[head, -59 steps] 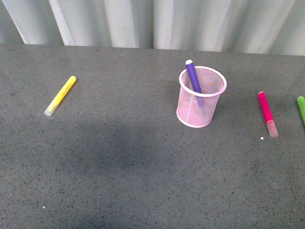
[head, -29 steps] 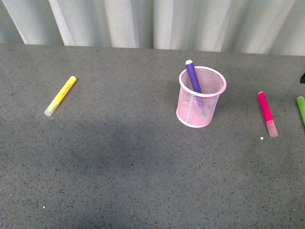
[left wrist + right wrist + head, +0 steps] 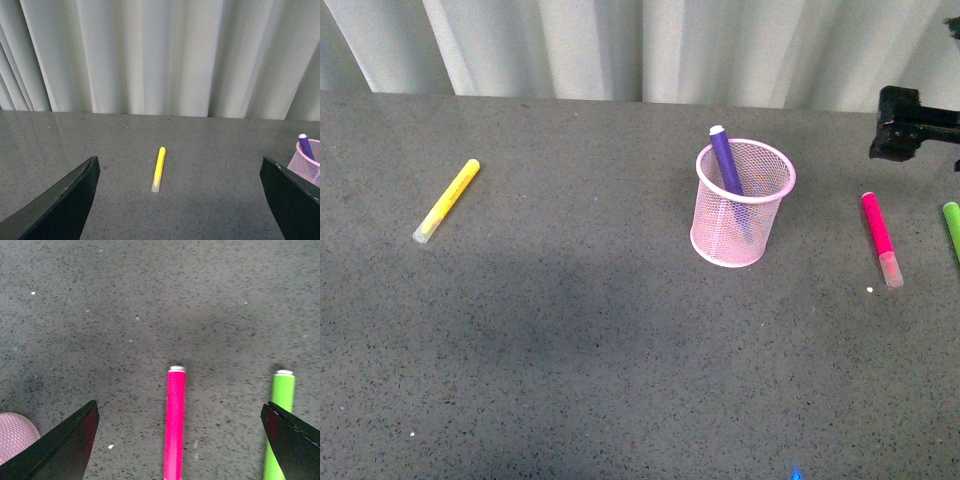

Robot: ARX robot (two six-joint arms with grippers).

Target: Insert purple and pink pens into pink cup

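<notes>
Grey speckled counter [image 3: 620,380] runs back to a pale pleated curtain [image 3: 620,45]. On the near right the pink pen [image 3: 878,235] lies flat, its clear cap toward me, with a green pen [image 3: 952,228] just beside it at the edge. The cup [image 3: 742,205] stands upright near the middle, well apart from the pink pen, and the purple pen [image 3: 725,160] leans inside it with its tip above the rim. Far off to the left lies a yellow pen [image 3: 447,200]. The left hand [image 3: 180,160] is spread wide and holds nothing. Farther back, the right hand [image 3: 898,128] hangs beyond the pink pen, fingers [image 3: 60,450] spread, empty.
</notes>
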